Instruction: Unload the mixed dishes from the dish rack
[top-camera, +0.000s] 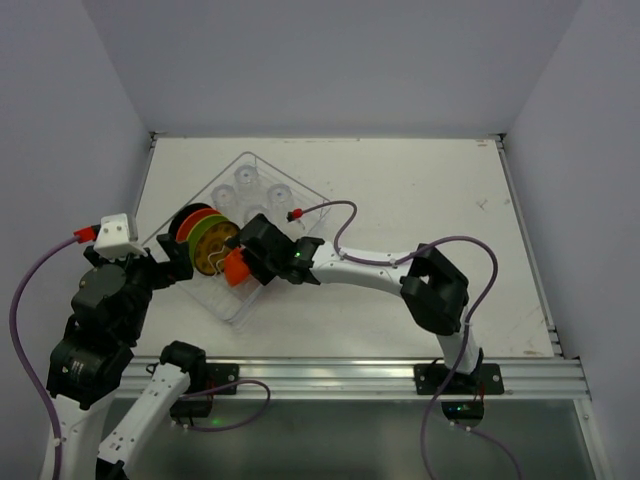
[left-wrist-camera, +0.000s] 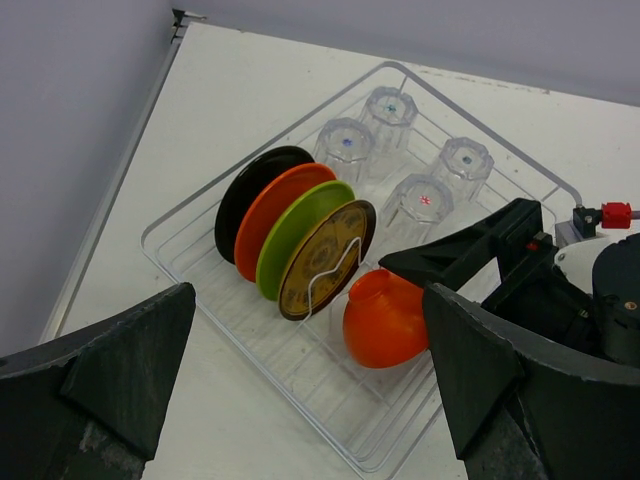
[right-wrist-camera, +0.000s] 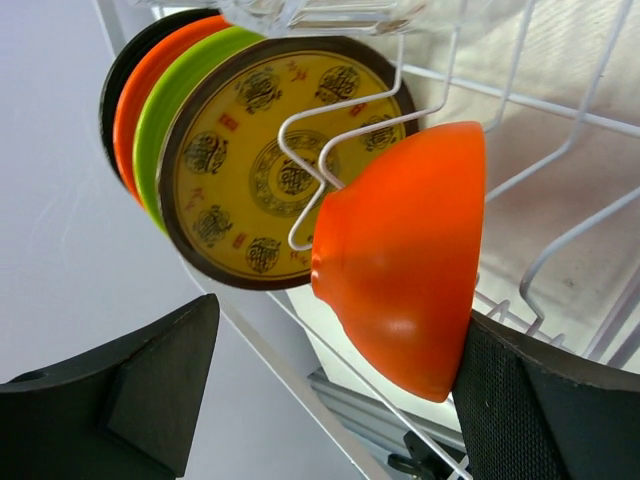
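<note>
The white wire dish rack (top-camera: 275, 170) sits diagonally at the table's left. Upright in its prongs stand black (left-wrist-camera: 240, 195), orange-red (left-wrist-camera: 275, 215), green (left-wrist-camera: 300, 235) and yellow patterned (left-wrist-camera: 325, 260) plates. Several clear glasses (left-wrist-camera: 345, 148) stand upside down behind them. The orange-red bowl (left-wrist-camera: 385, 320) rests on its side beside the yellow plate (right-wrist-camera: 250, 170). My right gripper (right-wrist-camera: 338, 330) is open and straddles the bowl (right-wrist-camera: 410, 290). Its right finger (right-wrist-camera: 530, 400) is at the rim, its left finger (right-wrist-camera: 140, 390) well apart. My left gripper (left-wrist-camera: 310, 330) hangs open above the rack's near edge (left-wrist-camera: 250, 350), holding nothing.
The right arm (top-camera: 380, 270) reaches across the middle of the table to the rack. Its black gripper body (left-wrist-camera: 480, 250) crowds the rack's right side. Walls close in on the table at left, back and right. A metal rail (top-camera: 400, 375) runs along the near edge.
</note>
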